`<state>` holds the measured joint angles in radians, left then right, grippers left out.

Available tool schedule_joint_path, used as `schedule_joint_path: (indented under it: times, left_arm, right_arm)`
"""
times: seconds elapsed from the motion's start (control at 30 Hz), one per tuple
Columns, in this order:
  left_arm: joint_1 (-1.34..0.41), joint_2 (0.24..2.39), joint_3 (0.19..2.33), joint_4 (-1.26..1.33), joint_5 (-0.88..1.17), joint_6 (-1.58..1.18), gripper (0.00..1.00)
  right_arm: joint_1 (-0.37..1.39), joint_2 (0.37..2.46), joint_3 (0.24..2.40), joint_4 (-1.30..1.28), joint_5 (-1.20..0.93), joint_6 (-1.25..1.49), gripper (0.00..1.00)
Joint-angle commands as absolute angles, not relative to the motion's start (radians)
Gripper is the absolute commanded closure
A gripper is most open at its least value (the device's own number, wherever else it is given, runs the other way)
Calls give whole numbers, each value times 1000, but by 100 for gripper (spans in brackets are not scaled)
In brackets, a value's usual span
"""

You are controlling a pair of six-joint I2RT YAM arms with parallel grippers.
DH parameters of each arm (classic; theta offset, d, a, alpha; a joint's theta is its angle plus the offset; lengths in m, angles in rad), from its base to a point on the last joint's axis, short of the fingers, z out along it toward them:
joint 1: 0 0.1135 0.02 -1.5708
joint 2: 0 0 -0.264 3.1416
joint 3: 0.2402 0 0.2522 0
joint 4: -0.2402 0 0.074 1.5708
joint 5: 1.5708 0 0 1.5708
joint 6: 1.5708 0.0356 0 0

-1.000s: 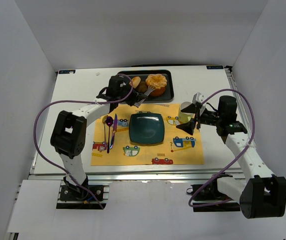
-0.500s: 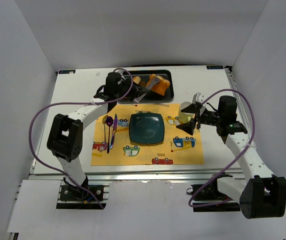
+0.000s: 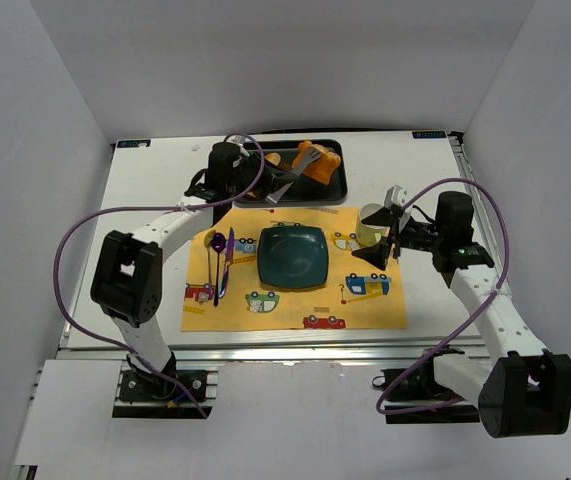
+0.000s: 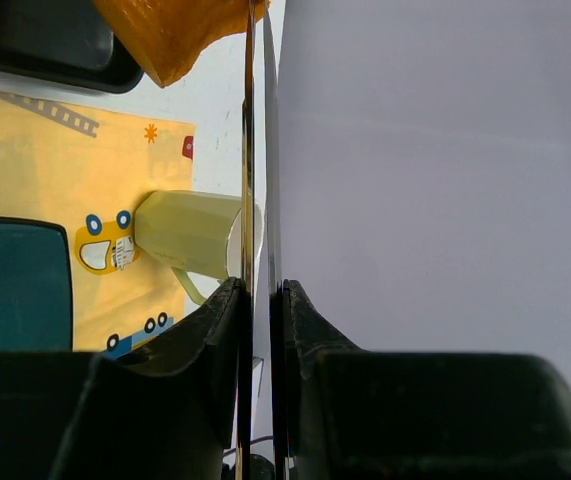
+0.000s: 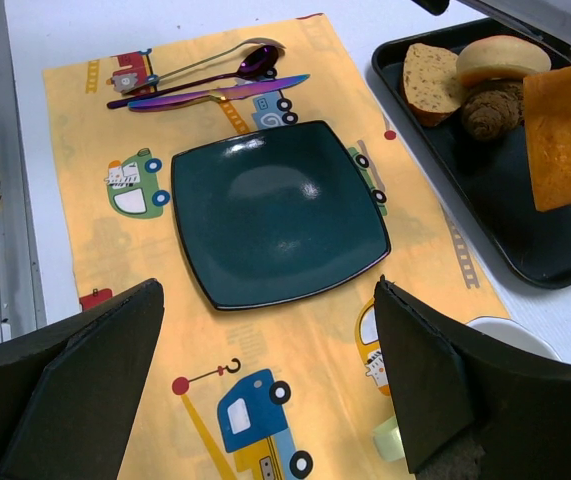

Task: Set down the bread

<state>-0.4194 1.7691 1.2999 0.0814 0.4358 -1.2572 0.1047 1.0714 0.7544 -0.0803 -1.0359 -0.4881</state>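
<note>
Closest to me, just right of the teal plate, the right gripper hangs over the yellow placemat. Its fingers are spread wide, with nothing between them. The plate sits in the middle of the mat with nothing on it, the cutlery lying to its left and a pale green cup to its right. Beyond the plate's far edge, the left gripper has its fingers pressed together on a pair of metal tongs. The tongs' tips pinch the bread, which hangs over the black tray and looks lifted clear of the tray floor. The smaller rolls lie in the tray beside it. To my eye the pick-up is done. What's left is carrying the bread back toward the plate, which I take to be its landing spot, then lowering it and letting the tongs spring apart.
</note>
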Motion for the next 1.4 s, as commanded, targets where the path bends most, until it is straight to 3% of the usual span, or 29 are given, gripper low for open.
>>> schedule_joint_path:
  times: [0.0, 0.83, 1.37]
  left_arm:
    - [-423, 1654, 1322, 120, 472, -1250, 100]
    - [-423, 1115, 865, -94, 566, -1178, 100]
    - [-423, 989, 750, -228, 588, -1138, 100]
  right_arm:
    - [98, 1043, 769, -92, -1057, -503, 11]
    - [97, 1051, 799, -129, -1072, -525, 11]
    - [97, 1055, 796, -146, -1072, -535, 11]
